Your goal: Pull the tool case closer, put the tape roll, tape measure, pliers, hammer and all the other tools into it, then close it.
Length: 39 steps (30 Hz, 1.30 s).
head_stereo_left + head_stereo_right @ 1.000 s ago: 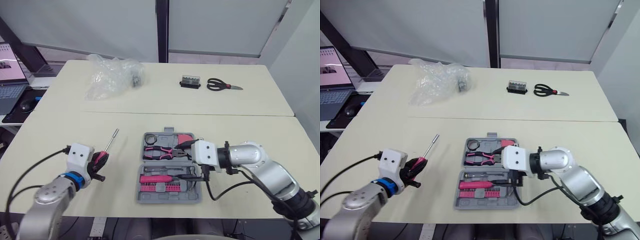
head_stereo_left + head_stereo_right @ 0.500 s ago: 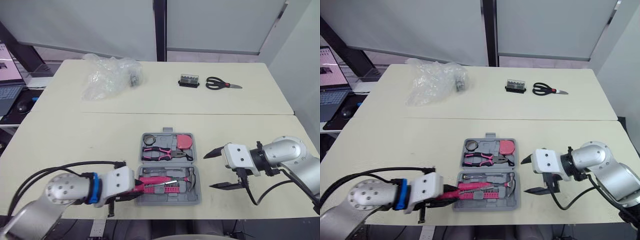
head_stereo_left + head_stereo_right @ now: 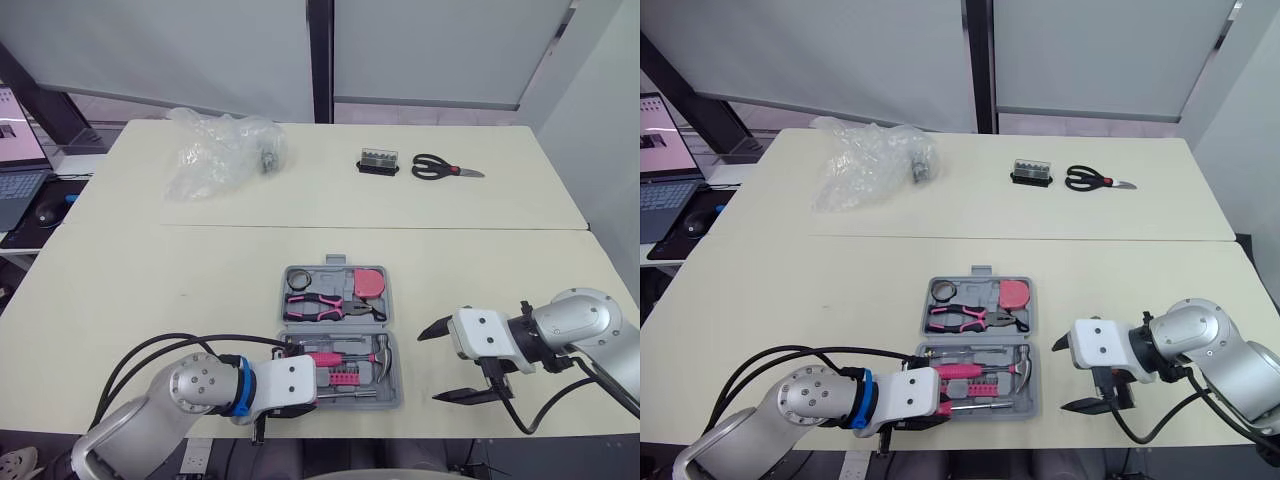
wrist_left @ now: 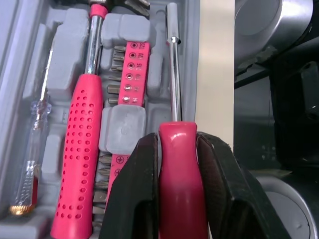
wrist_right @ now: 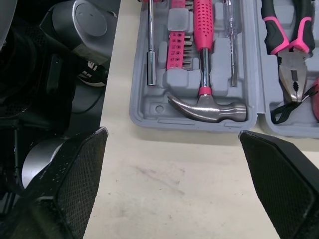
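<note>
- The tool case (image 3: 394,338) lies open and flat on the table (image 3: 150,270), near the table's front edge, between the two arms.
- In the case's far half I can see the tape roll (image 3: 298,279), a small dark ring in one corner, the pink tape measure (image 3: 370,283) in the other, and the pliers (image 3: 318,305) just below them.
- In the case's near half the hammer (image 5: 202,94) sits in its slot, with its pink handle beside the pink bit rack (image 4: 127,64) and a clear-handled screwdriver (image 4: 37,134) on its other side.
- The left gripper (image 4: 178,144) is at the case's near left corner, clamped on the red handle of a screwdriver (image 4: 178,164). The screwdriver's steel shaft lies along the outermost groove of the near half, beside the bit rack.
- The right gripper (image 3: 432,365) hovers just to the right of the case, with its fingers spread wide and nothing between them.
- Well beyond the case, toward the table's far edge, are black-handled scissors (image 3: 445,170) and a small bit box (image 3: 379,161) next to them. A crumpled plastic bag (image 3: 222,152) lies off to the left.
</note>
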Motion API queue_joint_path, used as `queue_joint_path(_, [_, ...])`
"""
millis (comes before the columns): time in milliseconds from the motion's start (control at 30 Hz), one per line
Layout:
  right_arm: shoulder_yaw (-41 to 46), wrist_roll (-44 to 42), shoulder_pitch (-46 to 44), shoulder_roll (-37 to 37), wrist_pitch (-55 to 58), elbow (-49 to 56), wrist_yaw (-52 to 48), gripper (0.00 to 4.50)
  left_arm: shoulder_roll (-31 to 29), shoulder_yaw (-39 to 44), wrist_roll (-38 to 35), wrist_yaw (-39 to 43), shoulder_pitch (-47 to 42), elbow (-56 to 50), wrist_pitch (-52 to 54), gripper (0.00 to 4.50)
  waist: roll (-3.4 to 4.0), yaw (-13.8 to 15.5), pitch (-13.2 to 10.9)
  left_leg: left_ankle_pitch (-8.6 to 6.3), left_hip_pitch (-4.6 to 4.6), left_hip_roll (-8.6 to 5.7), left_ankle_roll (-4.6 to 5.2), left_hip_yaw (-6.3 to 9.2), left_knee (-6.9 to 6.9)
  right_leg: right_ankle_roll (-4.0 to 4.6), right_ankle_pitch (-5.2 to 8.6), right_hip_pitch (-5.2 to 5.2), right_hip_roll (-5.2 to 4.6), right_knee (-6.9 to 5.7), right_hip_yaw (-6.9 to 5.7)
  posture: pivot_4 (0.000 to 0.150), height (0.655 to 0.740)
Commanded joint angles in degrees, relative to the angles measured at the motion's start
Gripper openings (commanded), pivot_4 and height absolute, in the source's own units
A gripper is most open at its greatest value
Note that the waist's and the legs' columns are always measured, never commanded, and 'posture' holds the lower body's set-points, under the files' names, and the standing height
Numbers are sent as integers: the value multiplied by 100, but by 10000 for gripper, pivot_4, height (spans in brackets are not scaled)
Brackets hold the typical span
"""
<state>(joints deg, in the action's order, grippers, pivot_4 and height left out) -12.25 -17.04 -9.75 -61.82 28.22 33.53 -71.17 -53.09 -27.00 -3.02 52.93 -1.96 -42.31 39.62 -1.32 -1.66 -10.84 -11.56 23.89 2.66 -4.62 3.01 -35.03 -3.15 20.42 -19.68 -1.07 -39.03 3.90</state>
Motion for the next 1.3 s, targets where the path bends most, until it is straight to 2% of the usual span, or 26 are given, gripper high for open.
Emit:
queue_joint_path(33, [188, -41, 21, -97, -92, 134, -52, 45000, 181, -190, 145, -68, -196, 0, 68, 7580, 0, 0, 0, 0, 0, 0, 0, 0, -1, 0, 0, 0, 0, 0, 0, 1500, 7400])
queue_joint_path(433, [176, -68, -5, -127, 36, 248, 21, 45000, 385, -566, 210, -13, -622, 105, 392, 7580, 0, 0, 0, 0, -1, 0, 0, 5, -7, 0, 0, 6, 1, -4, -5, 1500, 7400])
queue_joint_path(1167, [178, -92, -12, -99, 151, 342, 111, 45000, 522, -684, 265, -55, -652, 268, 424, 7580, 0, 0, 1, 1, -2, -1, 1, 10, -17, 0, -1, 13, 1, -10, -9, 1500, 7400])
queue_joint_path(1233, [178, -98, -17, -93, 157, 345, 122, 45000, 532, -621, 228, -46, -700, 242, 445, 14788, 0, 0, 1, 1, -2, -1, 1, 10, -18, 0, -1, 13, 1, -10, -9, 1500, 7400])
queue_joint_path(1300, [174, -96, -19, -87, 155, 346, 130, 45000, 537, -540, 160, -31, -732, 196, 476, 19861, 0, 1, 1, 1, -2, -1, 1, 11, -20, 0, -1, 13, 1, -11, -10, 1500, 7400])
